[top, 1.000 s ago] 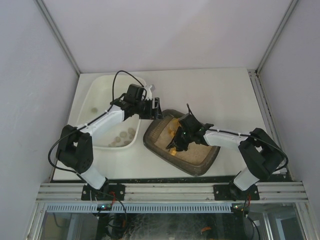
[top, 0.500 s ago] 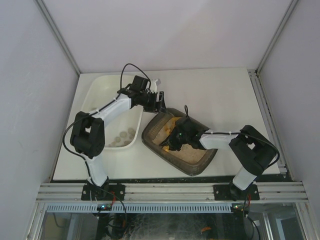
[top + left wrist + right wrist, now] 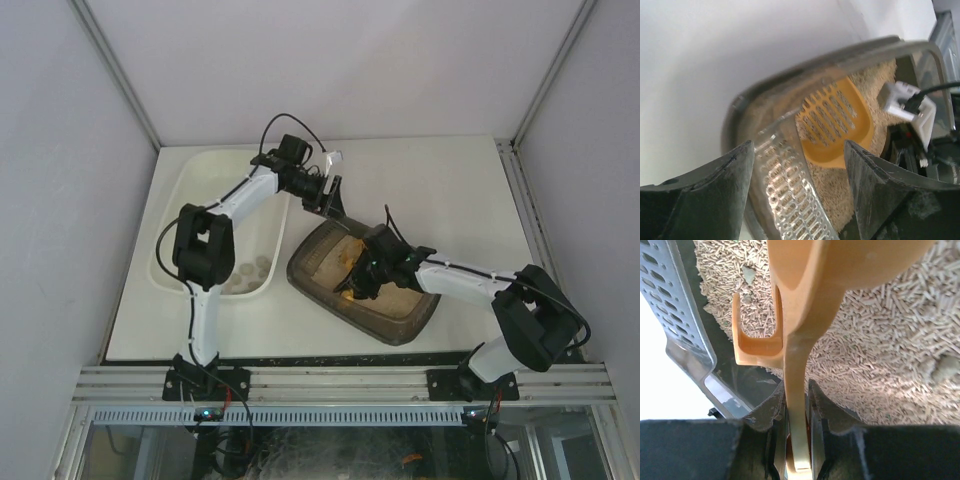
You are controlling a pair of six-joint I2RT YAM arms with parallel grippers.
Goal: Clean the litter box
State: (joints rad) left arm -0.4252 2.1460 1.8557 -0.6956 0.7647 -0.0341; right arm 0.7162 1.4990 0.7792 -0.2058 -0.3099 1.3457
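The dark grey-brown litter box (image 3: 312, 288) with beige litter lies at the table's middle front. My right gripper (image 3: 366, 274) is over it, shut on the handle of an orange slotted scoop (image 3: 347, 255). In the right wrist view the gripper (image 3: 797, 412) clamps the scoop handle (image 3: 796, 355) above the litter (image 3: 880, 340). My left gripper (image 3: 330, 196) is open at the box's far left corner. In the left wrist view its jaws (image 3: 797, 200) stand wide on either side of the box's perforated rim (image 3: 790, 195), with the scoop (image 3: 837, 125) beyond.
A larger cream-white tub (image 3: 168, 235) stands left of the litter box with several grey clumps (image 3: 245, 272) in its near end. Small clumps (image 3: 940, 367) lie in the litter. White walls close in the table at the back and sides.
My left gripper has swung from over the white tub rightward and farther back to the litter box's far corner. My right gripper, holding the scoop, has shifted slightly within the box.
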